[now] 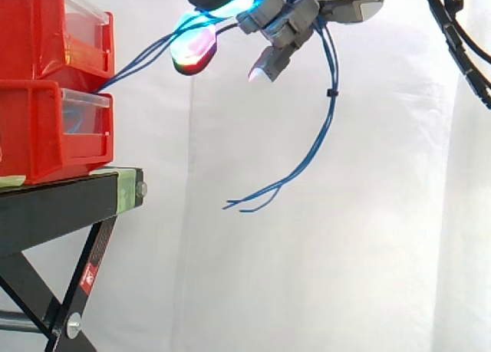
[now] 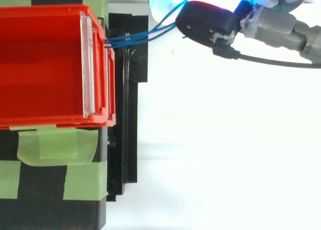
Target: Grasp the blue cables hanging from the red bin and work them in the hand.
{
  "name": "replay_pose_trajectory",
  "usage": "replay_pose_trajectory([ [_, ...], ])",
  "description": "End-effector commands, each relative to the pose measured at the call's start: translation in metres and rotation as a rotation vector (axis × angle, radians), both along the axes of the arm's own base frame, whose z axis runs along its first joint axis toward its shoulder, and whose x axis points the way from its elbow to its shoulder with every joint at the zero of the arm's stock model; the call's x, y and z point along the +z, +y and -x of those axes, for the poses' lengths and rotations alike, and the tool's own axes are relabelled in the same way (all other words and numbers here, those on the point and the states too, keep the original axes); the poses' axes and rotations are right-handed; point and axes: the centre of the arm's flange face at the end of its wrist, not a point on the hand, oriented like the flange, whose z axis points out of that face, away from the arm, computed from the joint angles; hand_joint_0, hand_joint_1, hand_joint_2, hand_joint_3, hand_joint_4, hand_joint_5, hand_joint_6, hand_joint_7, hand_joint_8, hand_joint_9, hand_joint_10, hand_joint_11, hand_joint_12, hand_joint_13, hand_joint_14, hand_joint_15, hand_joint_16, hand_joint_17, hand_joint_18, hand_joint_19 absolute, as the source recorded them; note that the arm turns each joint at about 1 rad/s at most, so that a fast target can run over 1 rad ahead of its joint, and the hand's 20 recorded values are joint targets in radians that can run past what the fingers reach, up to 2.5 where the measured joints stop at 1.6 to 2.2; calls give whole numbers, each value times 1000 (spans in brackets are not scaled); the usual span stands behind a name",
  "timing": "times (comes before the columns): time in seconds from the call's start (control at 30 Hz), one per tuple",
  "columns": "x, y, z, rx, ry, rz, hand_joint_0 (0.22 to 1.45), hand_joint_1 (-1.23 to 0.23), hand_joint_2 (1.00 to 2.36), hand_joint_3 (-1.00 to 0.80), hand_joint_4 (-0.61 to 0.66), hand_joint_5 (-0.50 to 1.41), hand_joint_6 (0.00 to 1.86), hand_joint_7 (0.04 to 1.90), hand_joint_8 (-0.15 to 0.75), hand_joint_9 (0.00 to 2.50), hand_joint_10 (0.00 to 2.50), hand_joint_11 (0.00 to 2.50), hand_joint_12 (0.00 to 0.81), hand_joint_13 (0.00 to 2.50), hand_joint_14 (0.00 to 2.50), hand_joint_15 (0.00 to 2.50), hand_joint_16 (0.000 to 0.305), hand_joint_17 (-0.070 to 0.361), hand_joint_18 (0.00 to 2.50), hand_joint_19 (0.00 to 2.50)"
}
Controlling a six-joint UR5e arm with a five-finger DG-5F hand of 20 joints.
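- The white curtain (image 1: 368, 214) backs the whole scene, so the thin cables stand out against it.
- The black stand (image 1: 54, 202) carries the load at its right edge, leaving free air beside it for the arm to work in.
- Two red bins (image 1: 38, 129) sit stacked at that edge with their clear fronts facing the hand; strips of green tape (image 2: 55, 147) lie across the stand top, probably to stop the bins shifting under a pull.
- The hand (image 1: 288, 18) hangs high, out past the stand's right edge and level with the upper bin. Its fingers are curled round the bundle, and its glowing fingertips (image 1: 196, 51) point back toward the bins.
- The blue cables (image 1: 146, 57) leave the front of the bins at the seam between them and climb nearly taut to the hand. They pass through it and drop in a loose curve, their free ends dangling well clear of the stand.
- A small black tie (image 1: 331, 93) binds the hanging strands, which keeps them together as one bundle.
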Motion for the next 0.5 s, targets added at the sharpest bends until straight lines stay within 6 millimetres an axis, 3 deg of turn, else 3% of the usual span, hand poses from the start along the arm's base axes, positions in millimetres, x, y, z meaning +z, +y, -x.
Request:
replay_pose_trajectory([
  [0.0,0,0,0,-1,-1,0,697,-601,1866,86,382,175,9,1098,495,61,2500,2500,593,716,2500,1638,71,160,1005,144],
  [0.2,0,-1,0,-2,-1,0,804,-623,1842,217,319,170,9,1103,465,30,2500,2500,557,654,2500,1620,58,131,883,282],
  [0.23,0,-2,0,-4,-1,0,783,-599,1945,182,312,180,8,1101,458,12,2500,2500,554,650,2500,1576,57,129,859,203],
  [0.3,-1,-2,0,-5,0,-1,799,-602,1961,206,302,184,8,1105,452,6,2500,2500,547,633,2500,1581,55,124,823,230],
  [0.4,0,-4,0,-8,-1,-2,848,-652,1875,224,268,189,8,1115,434,0,2500,2500,533,587,2500,1617,52,116,755,263],
  [0.47,0,-5,1,-11,-2,-5,924,-737,1623,216,243,177,8,1105,425,0,2500,2500,528,545,2500,1623,49,111,698,316],
])
